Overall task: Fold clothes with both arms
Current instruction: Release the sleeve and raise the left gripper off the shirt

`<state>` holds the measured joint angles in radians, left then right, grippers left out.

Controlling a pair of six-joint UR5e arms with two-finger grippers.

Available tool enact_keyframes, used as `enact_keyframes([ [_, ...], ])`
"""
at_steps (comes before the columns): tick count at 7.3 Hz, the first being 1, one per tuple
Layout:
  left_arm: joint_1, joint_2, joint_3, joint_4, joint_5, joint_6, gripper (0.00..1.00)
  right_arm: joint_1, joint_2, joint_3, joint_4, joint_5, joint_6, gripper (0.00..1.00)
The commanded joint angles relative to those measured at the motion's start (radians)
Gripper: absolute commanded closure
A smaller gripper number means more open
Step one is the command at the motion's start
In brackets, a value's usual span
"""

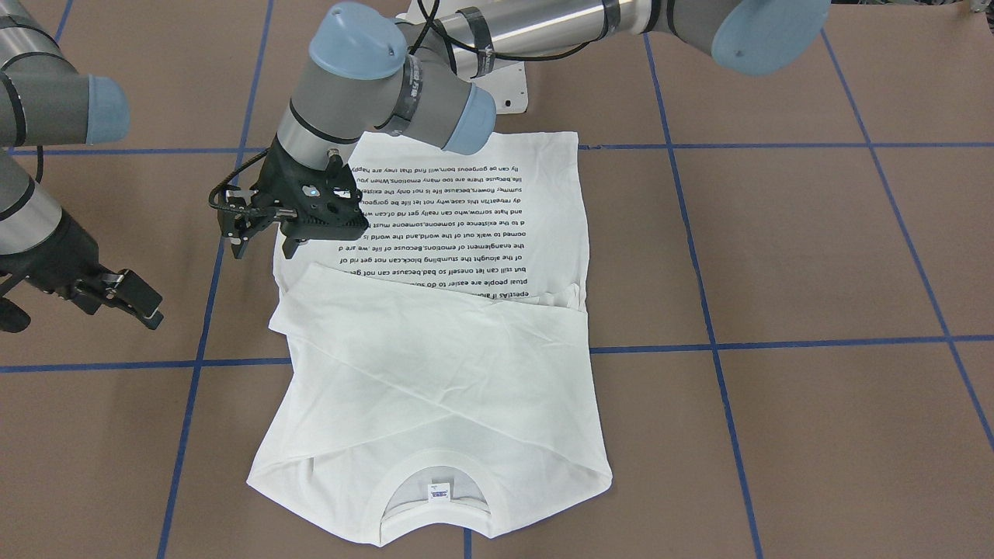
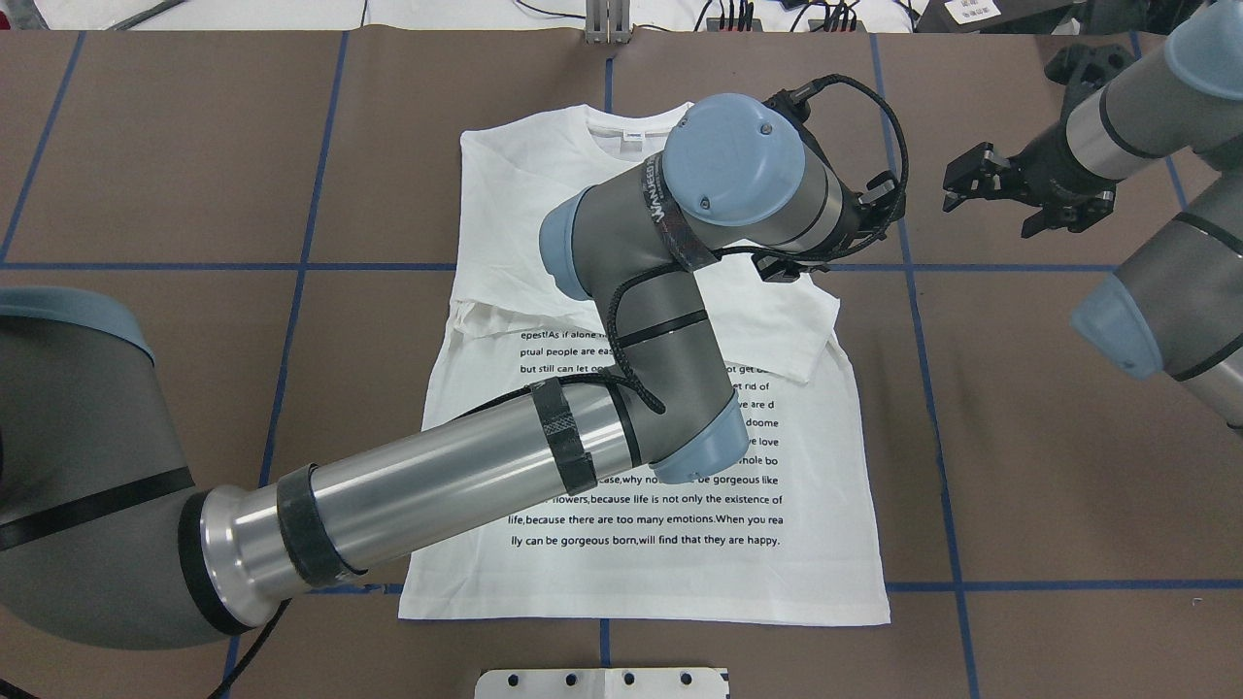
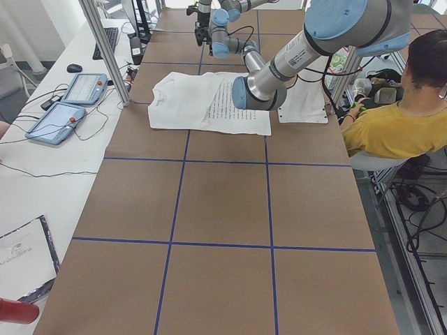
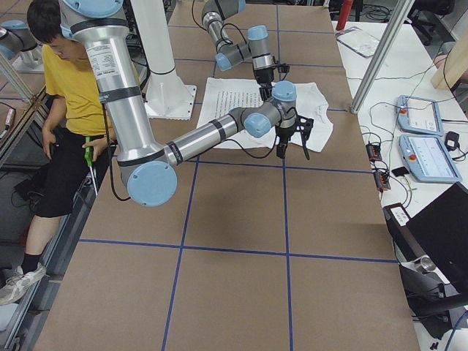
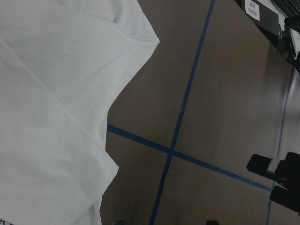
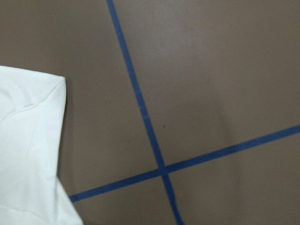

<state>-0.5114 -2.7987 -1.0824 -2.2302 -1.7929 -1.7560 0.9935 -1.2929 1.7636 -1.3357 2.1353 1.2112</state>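
Note:
The white long-sleeved T-shirt (image 1: 435, 373) lies flat on the brown table, text side up, collar and label (image 1: 439, 491) at the edge far from the robot. Both sleeves are folded across the chest. My left arm reaches across the shirt. Its gripper (image 1: 264, 250) hangs open high above the shirt's side edge near the folded sleeve, and holds nothing. The left wrist view shows shirt cloth (image 5: 47, 93) and bare table. My right gripper (image 1: 144, 303) (image 2: 986, 199) hovers open and empty over the table beside the shirt. A shirt corner (image 6: 28, 140) shows in the right wrist view.
Blue tape lines (image 1: 710, 341) grid the table. The white pedestal base (image 2: 602, 680) stands at the robot's edge. A seated person in a yellow shirt (image 3: 391, 125) is beside the robot. Two tablets (image 4: 424, 131) lie on a side bench behind a metal post (image 3: 105, 49).

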Motion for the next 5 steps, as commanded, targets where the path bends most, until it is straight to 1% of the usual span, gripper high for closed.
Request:
enact_keyframes([
  [1,-0.028,0.113,-0.151,0.049,-0.037,0.022,0.36,-0.132,-0.02,0.127,0.001,-0.036,0.28,0.0],
  [2,-0.065,0.248,-0.31,0.078,-0.101,0.073,0.36,-0.218,-0.076,0.211,0.001,-0.122,0.365,0.0],
  [3,-0.087,0.34,-0.424,0.124,-0.114,0.148,0.36,-0.305,-0.118,0.271,0.001,-0.199,0.471,0.0],
  [4,-0.107,0.391,-0.482,0.151,-0.115,0.194,0.37,-0.417,-0.137,0.305,-0.002,-0.306,0.62,0.0],
  [5,-0.133,0.447,-0.519,0.156,-0.135,0.217,0.38,-0.535,-0.166,0.341,-0.005,-0.409,0.775,0.0],
])
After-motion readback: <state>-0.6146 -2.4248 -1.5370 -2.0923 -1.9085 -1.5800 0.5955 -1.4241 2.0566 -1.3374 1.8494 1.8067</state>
